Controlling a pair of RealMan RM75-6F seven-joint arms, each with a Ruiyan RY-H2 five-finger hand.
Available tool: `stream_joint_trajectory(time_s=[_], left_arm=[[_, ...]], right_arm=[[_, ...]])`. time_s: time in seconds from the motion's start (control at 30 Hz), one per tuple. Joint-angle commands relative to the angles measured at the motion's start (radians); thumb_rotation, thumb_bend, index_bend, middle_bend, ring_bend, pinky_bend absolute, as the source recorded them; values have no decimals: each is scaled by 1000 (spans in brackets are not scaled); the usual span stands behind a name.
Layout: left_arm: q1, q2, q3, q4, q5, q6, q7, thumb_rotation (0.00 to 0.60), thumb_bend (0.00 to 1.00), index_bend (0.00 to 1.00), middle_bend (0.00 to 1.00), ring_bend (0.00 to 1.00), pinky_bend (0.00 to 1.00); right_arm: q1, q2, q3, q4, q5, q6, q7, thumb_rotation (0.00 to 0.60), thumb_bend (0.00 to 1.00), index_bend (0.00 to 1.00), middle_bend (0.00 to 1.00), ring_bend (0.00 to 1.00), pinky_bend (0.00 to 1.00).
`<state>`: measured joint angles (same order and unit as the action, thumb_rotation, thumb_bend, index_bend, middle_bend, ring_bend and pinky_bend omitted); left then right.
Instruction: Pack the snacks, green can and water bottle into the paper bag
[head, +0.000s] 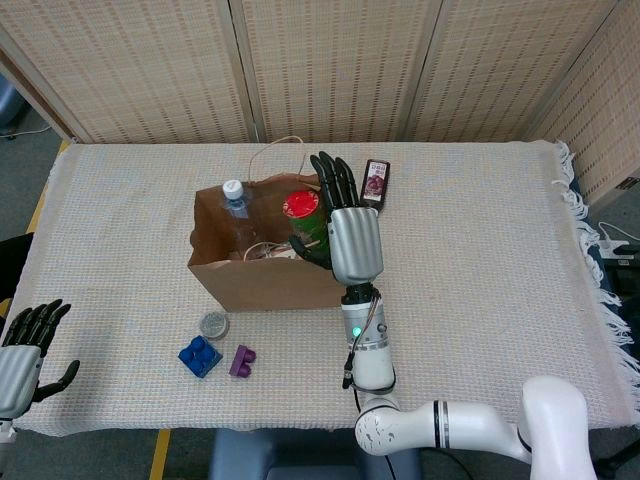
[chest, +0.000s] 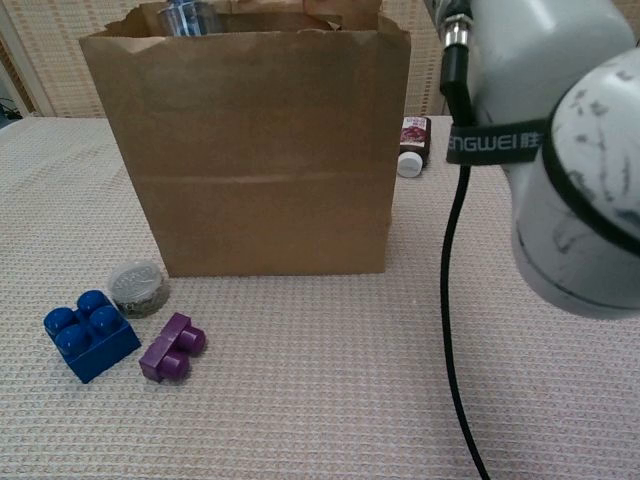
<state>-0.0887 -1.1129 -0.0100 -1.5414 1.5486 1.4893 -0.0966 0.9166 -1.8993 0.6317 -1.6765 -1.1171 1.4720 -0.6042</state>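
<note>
Water bottle (head: 234, 200) upright in paper bag (head: 262, 270), white cap up, body mostly hidden. Right hand (head: 352, 235) above bag's right edge, fingers spread, empty. Left hand (head: 22, 350) at table's near-left edge, open, partly cut off.

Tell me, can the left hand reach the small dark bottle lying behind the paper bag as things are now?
Probably not easily. The left hand sits at the table's near left corner, and the paper bag and right hand lie between it and the dark bottle.
</note>
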Motion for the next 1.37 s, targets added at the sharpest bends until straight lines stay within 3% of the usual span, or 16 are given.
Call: stream_joint_trajectory(time_s=[0.03,0.23,0.4,0.53,0.67,0.77,0.97,1.17,1.37], left_arm=[[0,0,0,0,0,0,-1,600,347,45,0,0,0],[0,0,0,2,1,0,-1,600,347,45,0,0,0],[0,-1,0,0,0,0,5,600,347,44,0,0,0],[1,-1,-1,-3,-3,0,14,600,346,44,0,0,0],[2,-3,-1,-5,-4,3,26,600,347,44,0,0,0],[3,-5,-2,-7,-5,4,35,600,347,44,0,0,0],[5,-8,-4,-10,-9,8,52,600,347,40,0,0,0],[5,-11,-8,-13,-15,8,61,600,347,0,0,0,0],[8,-14,-8,-12,-15,13,72,600,346,0,0,0,0]], right_arm=[[-12,28,-7,-31,6,5,-13,600,69,0,30,0,515],[-97,152,-102,-141,-39,6,-37,600,69,0,30,0,510],[-210,388,-233,-285,-117,-36,-86,600,69,0,30,0,467],[-323,578,-365,-359,-226,-23,-115,600,68,0,11,0,412],[-462,701,-541,-312,-412,58,-124,600,67,0,8,0,389],[-557,723,-636,-216,-524,142,-72,600,67,0,8,0,379],[-716,715,-750,-56,-616,269,45,600,67,0,8,0,369],[-812,692,-794,65,-614,297,132,600,67,0,0,0,359],[-851,674,-793,139,-607,277,177,600,67,0,0,0,350]])
